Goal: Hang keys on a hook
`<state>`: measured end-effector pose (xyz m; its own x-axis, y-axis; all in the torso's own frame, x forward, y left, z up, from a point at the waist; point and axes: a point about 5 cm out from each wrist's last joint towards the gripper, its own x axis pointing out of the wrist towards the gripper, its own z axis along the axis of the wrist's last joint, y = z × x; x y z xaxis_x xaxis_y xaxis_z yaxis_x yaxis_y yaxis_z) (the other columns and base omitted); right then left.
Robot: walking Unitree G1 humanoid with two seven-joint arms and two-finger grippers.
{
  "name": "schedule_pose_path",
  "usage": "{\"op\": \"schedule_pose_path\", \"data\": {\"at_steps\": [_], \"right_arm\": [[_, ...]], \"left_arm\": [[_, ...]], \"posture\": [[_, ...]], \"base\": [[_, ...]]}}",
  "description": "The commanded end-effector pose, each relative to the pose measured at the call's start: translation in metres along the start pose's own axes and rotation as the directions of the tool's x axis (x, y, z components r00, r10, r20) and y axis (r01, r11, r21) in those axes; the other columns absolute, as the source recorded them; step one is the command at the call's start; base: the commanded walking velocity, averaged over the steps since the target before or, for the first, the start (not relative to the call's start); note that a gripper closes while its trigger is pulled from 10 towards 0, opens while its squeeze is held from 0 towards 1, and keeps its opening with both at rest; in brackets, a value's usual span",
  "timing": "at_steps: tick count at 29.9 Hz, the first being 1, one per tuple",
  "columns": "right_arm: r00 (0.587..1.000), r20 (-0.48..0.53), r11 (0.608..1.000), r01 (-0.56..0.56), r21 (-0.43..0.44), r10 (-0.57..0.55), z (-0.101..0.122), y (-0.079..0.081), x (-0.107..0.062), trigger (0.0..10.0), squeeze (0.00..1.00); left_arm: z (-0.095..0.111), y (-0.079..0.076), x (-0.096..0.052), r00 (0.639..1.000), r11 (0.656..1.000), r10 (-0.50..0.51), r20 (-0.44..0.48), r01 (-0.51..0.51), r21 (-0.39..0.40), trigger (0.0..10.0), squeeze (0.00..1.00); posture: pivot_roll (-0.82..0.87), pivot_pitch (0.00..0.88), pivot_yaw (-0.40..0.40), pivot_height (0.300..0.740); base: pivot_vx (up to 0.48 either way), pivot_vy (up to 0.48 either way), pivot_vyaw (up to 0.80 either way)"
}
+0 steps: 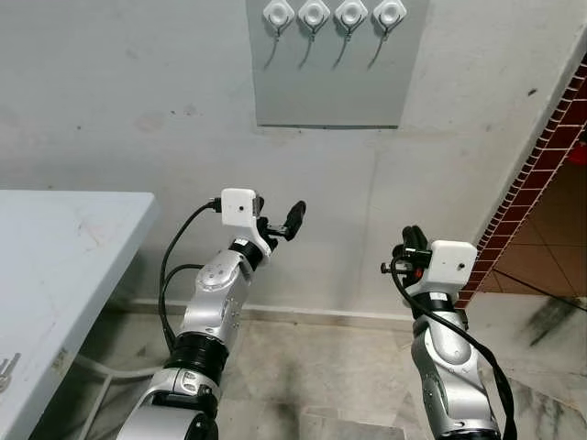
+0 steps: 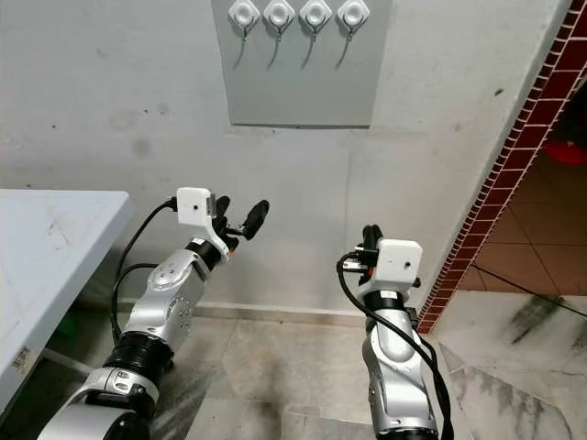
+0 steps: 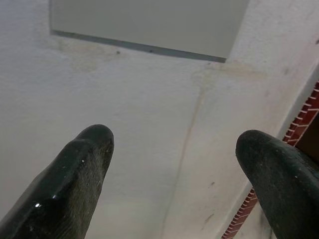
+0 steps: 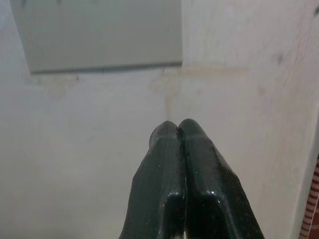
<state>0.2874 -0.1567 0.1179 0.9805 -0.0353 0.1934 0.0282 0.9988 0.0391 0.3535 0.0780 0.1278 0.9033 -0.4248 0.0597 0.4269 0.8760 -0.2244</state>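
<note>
Though the job is to hang keys on a hook, neither gripper has any keys in it right now. The keys look like a small silvery bunch lying at the near edge of the white table on the robot's left, but only a bit of them shows, so I cannot count them. They are well apart from both arms. I think keys like these are light, hard and a little slippery, and they can swing and jingle when lifted. The best place to take hold is probably the ring or the flat top of one key, so the ring hangs free to slip over a hook. Up on the wall there is a gray board with four hooks in a row, each on a white base, and all four have nothing on them. The robot has two arms, both lifted in front of the wall below the board. The left gripper has its two black fingers spread wide with nothing between them. The right gripper has its fingers pressed tight together, holding nothing.
</note>
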Motion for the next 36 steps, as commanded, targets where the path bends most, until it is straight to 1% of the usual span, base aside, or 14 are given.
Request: {"op": "schedule_pose_path", "data": {"at_steps": [1,3,5,6,7,9,12,13,15,16,20,26,30,36], "right_arm": [[0.998,0.058,1.000,0.003,0.007,-0.004,0.012,-0.001,0.004,10.0,0.00],[0.997,0.081,1.000,0.001,0.018,-0.002,0.017,-0.002,0.004,10.0,0.00],[0.993,0.117,0.999,-0.014,0.031,0.011,0.023,-0.002,0.000,10.0,0.00],[0.991,0.133,1.000,-0.016,0.021,0.013,0.026,-0.004,-0.007,10.0,0.00],[0.991,0.134,1.000,-0.015,0.017,0.012,0.026,-0.004,-0.009,10.0,0.00],[0.992,0.123,0.999,-0.029,0.041,0.024,0.025,-0.005,-0.019,10.0,0.00],[0.994,0.107,0.999,-0.033,0.042,0.028,0.024,-0.005,-0.025,10.0,0.00],[0.995,0.096,0.998,-0.032,0.058,0.026,0.023,-0.004,-0.030,10.0,0.00],[0.996,0.081,0.998,-0.029,0.049,0.025,0.022,-0.004,-0.033,10.0,0.00],[0.997,0.074,0.998,-0.028,0.061,0.023,0.020,-0.003,-0.034,10.0,0.00],[0.997,0.073,0.997,-0.025,0.067,0.020,0.020,-0.003,-0.033,10.0,0.00],[0.996,0.087,0.997,-0.024,0.069,0.018,0.028,-0.006,-0.029,10.0,0.00],[0.996,0.082,0.998,-0.026,0.058,0.021,0.028,-0.008,-0.025,10.0,0.00],[0.997,0.076,0.998,-0.033,0.057,0.029,0.027,-0.008,-0.024,10.0,0.00]], "left_arm": [[0.012,0.000,0.003,0.999,0.999,-0.015,0.040,0.014,0.037,10.0,0.00],[0.014,-0.001,0.002,0.998,0.999,-0.019,0.056,0.016,0.040,10.0,0.00],[0.017,-0.001,-0.004,0.995,0.998,-0.030,0.097,0.024,0.058,10.0,0.00],[0.017,-0.002,-0.013,0.991,0.997,-0.046,0.129,0.038,0.063,10.0,0.00],[0.016,-0.002,-0.015,0.990,0.997,-0.048,0.133,0.040,0.063,10.0,0.00],[0.014,-0.002,-0.029,0.986,0.999,-0.038,0.161,0.032,0.038,10.0,0.00],[0.012,-0.003,-0.036,0.986,0.999,-0.035,0.165,0.030,0.030,10.0,0.00],[0.008,-0.005,-0.044,0.987,1.000,-0.029,0.159,0.030,-0.007,10.0,0.00],[0.005,-0.005,-0.052,0.988,1.000,-0.016,0.154,0.018,-0.017,10.0,0.00],[-0.002,-0.002,-0.055,0.993,1.000,0.013,0.114,-0.011,-0.016,10.0,0.00],[-0.005,0.000,-0.055,0.996,0.999,0.030,0.086,-0.028,-0.016,10.0,0.00],[0.002,0.003,-0.060,0.995,0.999,0.044,0.088,-0.042,-0.018,10.0,0.00],[0.006,0.009,-0.060,0.993,0.998,0.065,0.100,-0.065,0.000,10.0,0.00],[0.008,0.012,-0.058,0.992,0.996,0.087,0.093,-0.086,-0.011,10.0,0.00]], "posture": [[-0.14,0.000,0.065,0.740],[-0.14,0.000,0.061,0.740],[-0.13,0.000,0.057,0.740],[-0.13,0.000,0.051,0.740],[-0.13,0.000,0.051,0.740],[-0.11,0.000,0.038,0.740],[-0.11,0.000,0.036,0.740],[-0.10,0.000,0.024,0.740],[-0.08,0.000,0.015,0.740],[-0.08,0.000,0.009,0.740],[-0.07,0.000,0.005,0.740],[-0.06,0.000,-0.004,0.740],[-0.05,0.000,-0.012,0.740],[-0.05,0.000,-0.018,0.740]], "base": [[0.000,0.000,0.00],[0.000,0.000,0.00],[0.000,0.000,0.00],[0.000,0.000,0.00],[0.000,0.000,0.00],[0.000,0.000,0.00],[0.000,0.000,0.00],[0.000,0.000,0.00],[0.000,0.000,0.00],[0.000,0.000,0.00],[0.000,0.000,0.00],[0.172,0.000,0.00],[0.424,0.000,0.00],[0.480,0.000,0.00]]}}
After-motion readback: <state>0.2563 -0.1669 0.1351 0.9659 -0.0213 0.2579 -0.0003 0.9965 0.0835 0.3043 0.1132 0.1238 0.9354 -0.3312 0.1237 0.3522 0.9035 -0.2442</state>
